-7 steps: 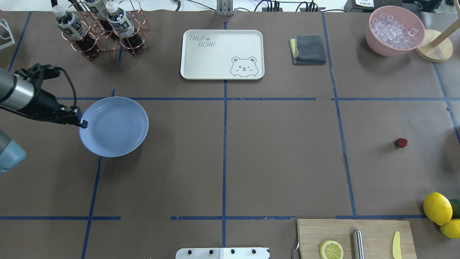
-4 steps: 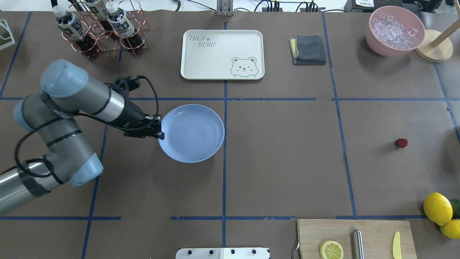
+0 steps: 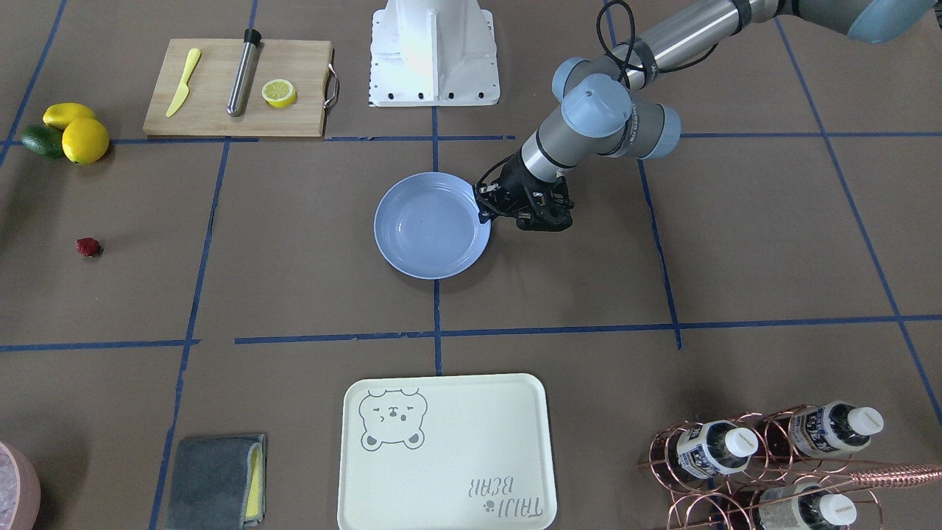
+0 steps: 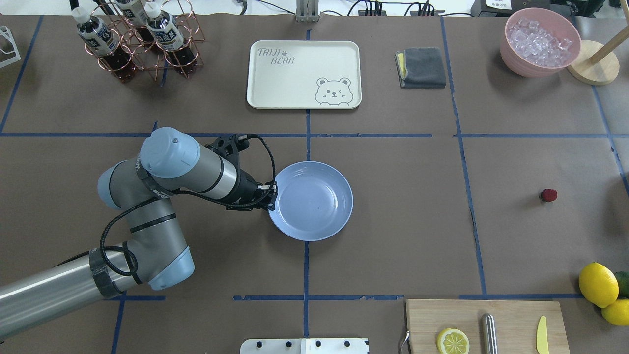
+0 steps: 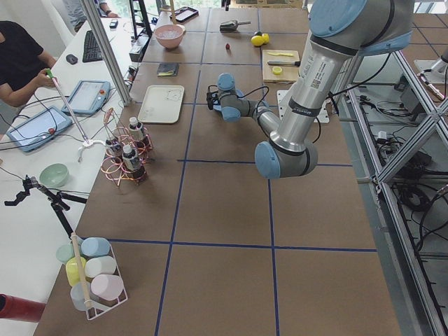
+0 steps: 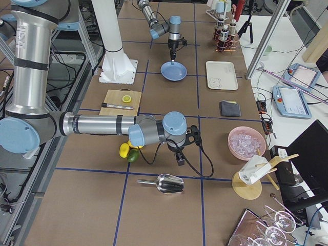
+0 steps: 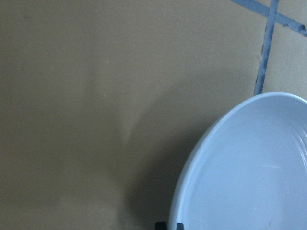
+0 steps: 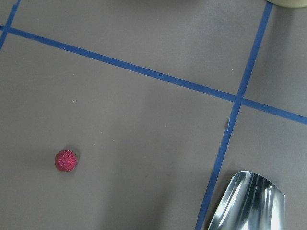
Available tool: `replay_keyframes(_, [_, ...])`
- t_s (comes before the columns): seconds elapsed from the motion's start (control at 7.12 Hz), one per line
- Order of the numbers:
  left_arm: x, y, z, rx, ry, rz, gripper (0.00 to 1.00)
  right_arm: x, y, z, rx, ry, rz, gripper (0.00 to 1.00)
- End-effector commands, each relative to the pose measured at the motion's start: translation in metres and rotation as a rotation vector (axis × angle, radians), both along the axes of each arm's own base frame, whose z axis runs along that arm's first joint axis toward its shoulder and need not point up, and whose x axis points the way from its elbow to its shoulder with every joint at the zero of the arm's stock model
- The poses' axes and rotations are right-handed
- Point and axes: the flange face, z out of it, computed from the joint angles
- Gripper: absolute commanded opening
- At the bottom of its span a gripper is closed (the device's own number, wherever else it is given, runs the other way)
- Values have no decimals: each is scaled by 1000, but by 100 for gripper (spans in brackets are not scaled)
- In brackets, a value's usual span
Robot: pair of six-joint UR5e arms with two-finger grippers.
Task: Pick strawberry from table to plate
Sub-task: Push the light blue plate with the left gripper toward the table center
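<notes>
The light-blue plate (image 4: 314, 206) is near the middle of the table (image 4: 393, 236), on the centre tape line. My left gripper (image 4: 271, 195) is shut on its left rim; the front-facing view shows the left gripper (image 3: 483, 211) clamped on the plate (image 3: 427, 239) edge. In the left wrist view the plate (image 7: 249, 177) fills the lower right, casting a shadow on the paper. The small dark-red strawberry (image 4: 548, 195) lies alone far to the right, also in the right wrist view as the strawberry (image 8: 66, 160). My right gripper (image 6: 180, 160) shows only in the exterior right view, where it is open.
A cream bear tray (image 4: 303, 73), a copper bottle rack (image 4: 137, 44), a grey cloth (image 4: 421, 67) and a pink ice bowl (image 4: 539, 42) line the far edge. A cutting board (image 4: 511, 314) and lemons (image 4: 598, 284) sit near right. A metal scoop (image 8: 249, 201) lies beside the strawberry.
My left arm has swept right with the plate in its grip, from the table's left side to the centre line. The strawberry has not moved.
</notes>
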Motion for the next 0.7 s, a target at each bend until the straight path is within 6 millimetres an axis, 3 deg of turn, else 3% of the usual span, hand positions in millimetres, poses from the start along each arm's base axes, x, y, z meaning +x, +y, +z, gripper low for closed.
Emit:
replay_keyframes(0.0, [4, 5, 2, 2, -3, 6, 0, -2, 1, -3, 1, -29, -4, 100])
replay_keyframes(0.28, [4, 5, 3, 1, -5, 6, 0, -3, 1, -3, -7, -31, -2, 100])
replay_keyframes(0.42, [4, 6, 4, 0, -6, 7, 39, -3, 1, -4, -8, -38, -3, 100])
replay_keyframes(0.56, [4, 4, 4, 8, -7, -11, 90, -8, 1, -5, -8, -46, -15, 100])
